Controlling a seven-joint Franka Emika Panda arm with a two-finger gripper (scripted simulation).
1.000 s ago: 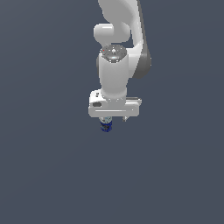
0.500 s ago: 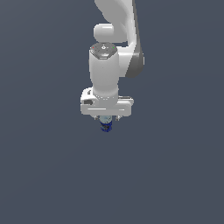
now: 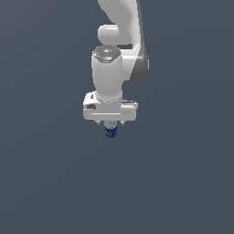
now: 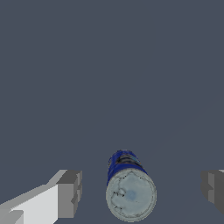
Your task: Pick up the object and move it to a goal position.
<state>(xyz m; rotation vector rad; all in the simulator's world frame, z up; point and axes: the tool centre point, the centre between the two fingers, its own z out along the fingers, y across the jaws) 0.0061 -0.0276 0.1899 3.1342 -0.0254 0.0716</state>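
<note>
So in the exterior view it's basically all flat dark grey-blue floor on the left, nothing going on until you reach the middle, where the white arm comes down from the top edge and ends in the wide white gripper. Right under the gripper's body you can see the can poking out: dark blue, pale top tucked up against the underside of the hand. It's narrower than the gripper and sits pretty much centred below it. Can't really make out the fingers from this angle, they're tiny and mostly hidden behind the hand.

The wrist view is way clearer. Going across: one grey finger pad on its white finger, then a clear gap, then the can seen from above with its round silvery top facing the camera and the blue side with dark and pale label marks running away behind it, then another gap, then the other grey pad right at the picture's edge. So the fingers are spread wide apart and neither pad is touching the can, it just sits between them with floor showing on both sides. Whether the can is standing on the floor or not, I honestly can't tell from either shot.
</note>
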